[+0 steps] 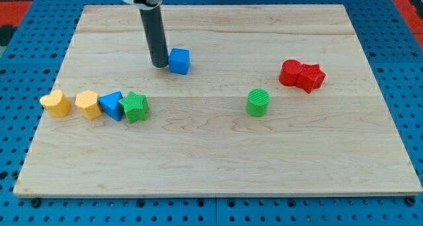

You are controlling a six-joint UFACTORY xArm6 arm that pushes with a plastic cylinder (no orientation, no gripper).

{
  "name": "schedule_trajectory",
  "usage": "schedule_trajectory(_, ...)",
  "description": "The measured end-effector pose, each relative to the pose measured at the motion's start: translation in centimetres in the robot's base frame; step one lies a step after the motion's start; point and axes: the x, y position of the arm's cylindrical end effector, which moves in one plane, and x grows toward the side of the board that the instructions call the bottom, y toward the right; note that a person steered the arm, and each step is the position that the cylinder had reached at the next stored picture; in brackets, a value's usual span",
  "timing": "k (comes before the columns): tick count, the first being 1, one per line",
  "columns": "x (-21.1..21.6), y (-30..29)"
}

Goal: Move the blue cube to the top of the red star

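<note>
The blue cube (179, 61) sits on the wooden board (218, 160) in the upper left-centre. My tip (160, 65) is right at the cube's left side, touching or nearly touching it. The red star (312, 77) lies at the view's right, pressed against a second red block (291, 73) on its left. The blue cube is well to the left of the red star and slightly higher in the view.
A green cylinder (258, 102) stands between the cube and the red blocks, lower in the view. At the left lie a row: a yellow heart (55, 103), a yellow block (86, 104), a blue triangle (112, 106) and a green star (135, 107).
</note>
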Motion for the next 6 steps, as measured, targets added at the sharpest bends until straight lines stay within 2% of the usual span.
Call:
schedule_trajectory(2, 0.8, 15.2)
schedule_trajectory(3, -1.8, 8.1)
schedule_trajectory(4, -4.0, 8.3)
schedule_trajectory(5, -2.3, 21.2)
schedule_trajectory(6, -2.5, 25.0)
